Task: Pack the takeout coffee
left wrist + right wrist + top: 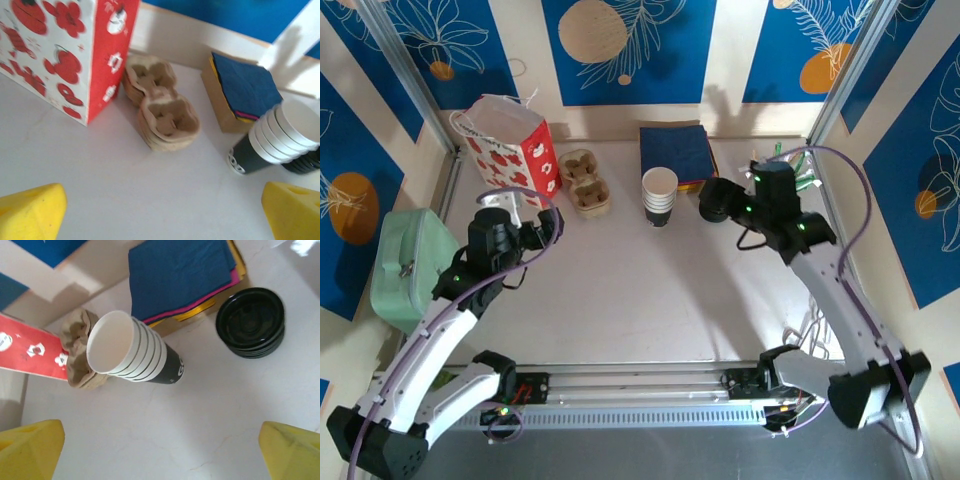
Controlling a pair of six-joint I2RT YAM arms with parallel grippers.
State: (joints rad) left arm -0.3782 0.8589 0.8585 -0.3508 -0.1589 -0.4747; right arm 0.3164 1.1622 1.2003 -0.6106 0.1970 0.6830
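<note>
From above, a stack of white cups (660, 193) stood on the surface (620, 290) beside napkins (675, 150). At my left wrist, my left hand (162, 215) was spread wide and empty, facing pulp carriers (167, 120). At my right wrist, my right hand (160, 452) gaped empty near black lids (250, 322). I couldn't tell where the takeout coffee stood.

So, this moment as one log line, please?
left pincer: open, empty | right pincer: open, empty | cups: stacked | lids: stacked
</note>
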